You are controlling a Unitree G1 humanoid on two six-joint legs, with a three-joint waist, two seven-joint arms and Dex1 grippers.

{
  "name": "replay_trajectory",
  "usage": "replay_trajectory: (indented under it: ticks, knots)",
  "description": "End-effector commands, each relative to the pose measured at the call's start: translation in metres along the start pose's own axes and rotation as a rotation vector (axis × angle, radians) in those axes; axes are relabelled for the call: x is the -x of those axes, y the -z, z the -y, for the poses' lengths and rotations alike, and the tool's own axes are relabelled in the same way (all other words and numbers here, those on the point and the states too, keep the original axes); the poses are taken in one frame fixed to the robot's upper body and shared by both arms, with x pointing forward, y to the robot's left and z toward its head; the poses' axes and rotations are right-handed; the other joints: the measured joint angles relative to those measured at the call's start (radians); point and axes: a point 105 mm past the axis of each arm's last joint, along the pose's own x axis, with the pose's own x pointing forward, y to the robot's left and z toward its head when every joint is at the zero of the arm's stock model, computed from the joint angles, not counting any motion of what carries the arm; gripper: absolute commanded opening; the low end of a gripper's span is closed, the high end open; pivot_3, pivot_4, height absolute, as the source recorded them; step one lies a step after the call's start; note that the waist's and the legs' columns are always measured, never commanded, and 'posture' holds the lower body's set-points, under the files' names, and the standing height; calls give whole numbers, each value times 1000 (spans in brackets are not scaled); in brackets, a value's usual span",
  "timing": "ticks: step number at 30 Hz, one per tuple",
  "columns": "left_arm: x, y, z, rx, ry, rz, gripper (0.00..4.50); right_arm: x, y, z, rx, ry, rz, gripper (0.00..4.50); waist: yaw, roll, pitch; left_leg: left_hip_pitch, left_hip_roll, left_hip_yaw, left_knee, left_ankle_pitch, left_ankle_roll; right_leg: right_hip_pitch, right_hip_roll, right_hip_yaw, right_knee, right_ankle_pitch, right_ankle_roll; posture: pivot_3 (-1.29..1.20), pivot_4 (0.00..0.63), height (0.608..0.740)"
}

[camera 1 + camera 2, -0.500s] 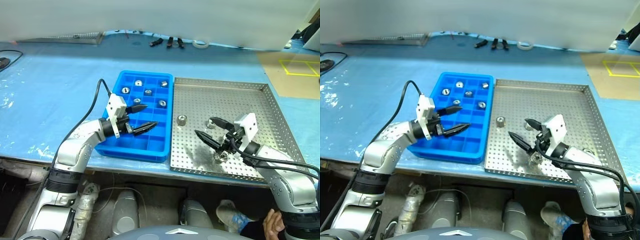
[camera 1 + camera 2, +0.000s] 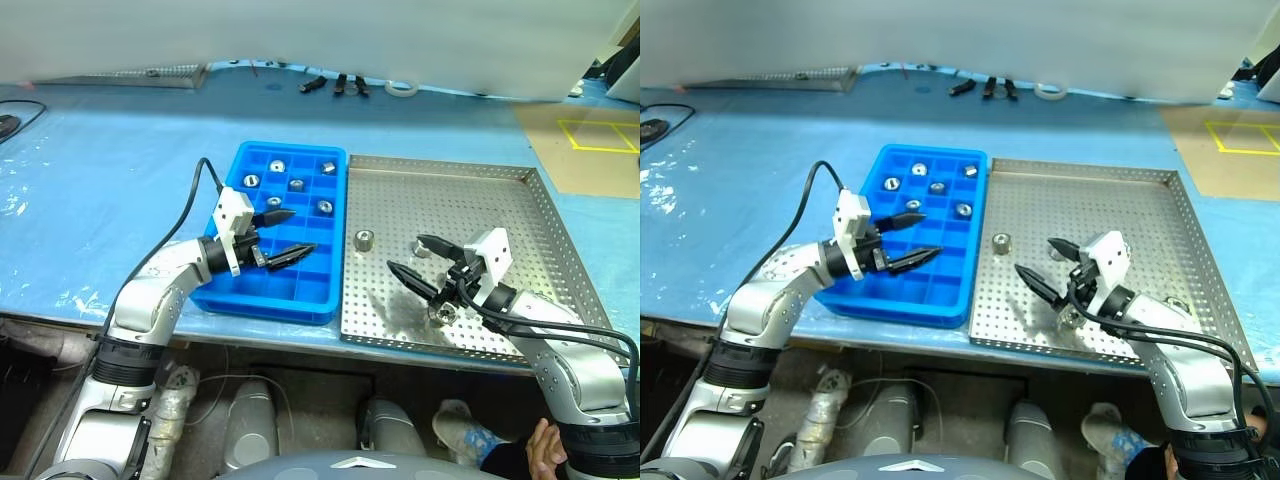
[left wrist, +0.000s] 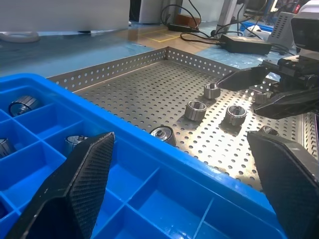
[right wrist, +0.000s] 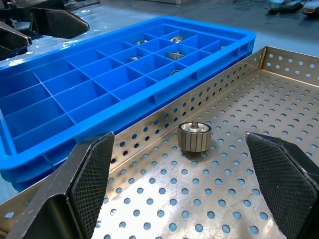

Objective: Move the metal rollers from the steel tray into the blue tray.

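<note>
The job looks roughly half done: six rollers (image 2: 297, 183) already sit in far compartments of the blue tray (image 2: 240, 287), while about four more remain on the steel tray (image 2: 520, 215), one alone (image 2: 364, 239) near its 9 o'clock rim and the others clustered around the right hand (image 2: 418, 260). Both hands are released and empty, the left hand (image 2: 288, 233) hovering over the blue tray's middle cells, the right low over the steel tray. The rollers are short, shiny silver rings with a centre hole.
</note>
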Motion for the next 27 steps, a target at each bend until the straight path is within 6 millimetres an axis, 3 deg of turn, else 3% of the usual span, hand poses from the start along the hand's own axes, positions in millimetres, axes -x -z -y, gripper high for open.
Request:
replay_trajectory:
  ticks: [1, 8, 11, 14, 20, 27]
  knots:
    - [0, -11, 4, -44, 12, 16, 4500, -1, -12, -4, 33, -14, 33, 4458, 0, 0, 0, 0, 0, 0, 0, 0, 0, 0, 0, 0, 0, 0, 0, 6, 150, 740]
    - [-2, -14, 4, -55, 14, 21, 4500, 0, -14, -3, 39, -6, 38, 4458, 0, 0, 0, 0, 0, 0, 0, 0, 0, 0, 0, 0, 0, -1, 2, 1, 150, 740]
    - [-12, -26, -1, -57, 17, 44, 4500, -1, -19, -1, 47, 8, 51, 4458, 1, 0, 0, 0, 0, 0, 0, 0, 0, 0, 0, 0, 0, -1, 1, -3, 150, 740]
    - [-35, -43, -9, -109, 61, 51, 4500, -2, -22, 2, 56, 25, 59, 4458, 5, 0, 0, 0, 0, 0, 0, 0, 0, 0, 0, 0, 0, -1, 1, -22, 150, 740]
    - [-85, -47, -19, -207, 210, -116, 4500, -4, -24, -5, 50, 49, 82, 4458, -4, 0, 0, 0, -1, 0, 1, 0, 0, 1, 0, 1, 0, 1, 1, -99, 150, 740]
    - [-118, -25, -24, -371, 383, -378, 4500, 3, -26, -17, 37, 124, 108, 4458, -29, 0, 0, -3, -2, 0, 1, -1, 0, 0, -1, 1, -2, 0, 1, -240, 150, 740]
